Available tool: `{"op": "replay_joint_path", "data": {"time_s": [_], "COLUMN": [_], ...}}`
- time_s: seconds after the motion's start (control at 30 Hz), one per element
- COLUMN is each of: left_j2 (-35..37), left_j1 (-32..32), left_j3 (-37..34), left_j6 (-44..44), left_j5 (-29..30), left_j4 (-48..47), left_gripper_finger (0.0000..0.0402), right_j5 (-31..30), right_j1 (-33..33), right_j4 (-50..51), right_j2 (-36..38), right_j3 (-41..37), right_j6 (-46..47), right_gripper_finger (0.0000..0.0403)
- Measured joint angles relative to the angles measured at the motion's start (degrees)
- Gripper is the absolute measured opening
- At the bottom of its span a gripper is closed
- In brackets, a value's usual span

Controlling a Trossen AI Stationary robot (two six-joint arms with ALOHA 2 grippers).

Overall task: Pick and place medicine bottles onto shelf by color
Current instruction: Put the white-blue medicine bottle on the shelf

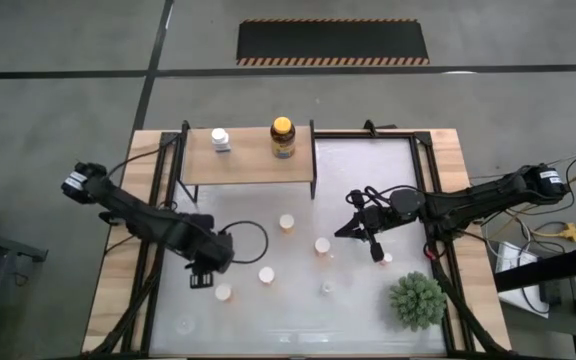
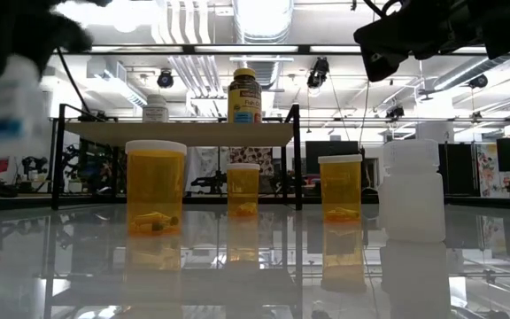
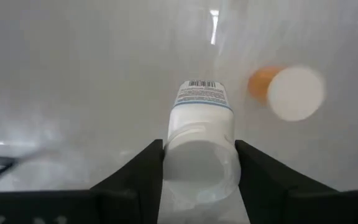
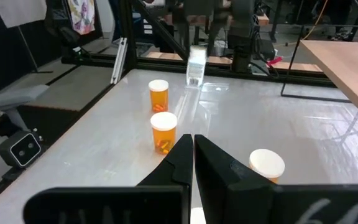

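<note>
Left wrist view shows the left gripper (image 3: 199, 165) clamped on a white bottle (image 3: 199, 134) above the table (image 1: 368, 180) at its 8 o'clock. The right gripper (image 4: 193, 149), fingers together, hovers at 3 o'clock. The shelf (image 1: 248, 165) stands at 11 o'clock.

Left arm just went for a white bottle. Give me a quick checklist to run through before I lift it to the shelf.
1. Grip: left gripper has its dark fingers on both sides of the white plastic pill bottle with a barcode label: ok.
2. Bottle clear of the table: ok.
3. Neighbours: orange pill bottle with a white cap stands apart from the held one: ok.
4. Landing space: light-wood shelf board on a black frame carries a small white bottle and a dark amber jar with a yellow cap; bare board remains: ok.
5. Right gripper shut, empty, away over the table's right half: ok.
</note>
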State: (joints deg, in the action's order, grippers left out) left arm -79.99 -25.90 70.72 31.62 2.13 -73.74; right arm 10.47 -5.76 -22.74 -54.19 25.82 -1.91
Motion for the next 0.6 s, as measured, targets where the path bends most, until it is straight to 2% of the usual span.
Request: {"op": "replay_joint_path", "data": {"time_s": [0.2,0.3,0.43,0.6], "left_j2": [-5.83,-7.64,-6.76,-3.29], "left_j1": [5.52,8.87,13.79,21.76], "left_j3": [16.02,21.82,26.23,28.30], "left_j6": [-11.74,-19.11,-28.72,-34.53], "left_j5": [3.35,4.65,5.00,7.73], "left_j4": [-14.14,-15.80,-16.14,-16.26], "left_gripper_finger": [0.0148,0.0148,0.0148,0.0148], "right_j5": [-0.01,0.01,0.01,0.01], "right_j1": [0.00,0.00,0.00,0.00], "right_j4": [-0.02,0.00,0.00,0.02], "right_j2": [0.00,0.00,0.00,0.00], "right_j3": [0.00,0.00,-0.02,-0.02], "right_j6": [1.33,2.09,2.10,2.05], "right_gripper_finger": [0.0009,0.0009,0.0009,0.0009]}}
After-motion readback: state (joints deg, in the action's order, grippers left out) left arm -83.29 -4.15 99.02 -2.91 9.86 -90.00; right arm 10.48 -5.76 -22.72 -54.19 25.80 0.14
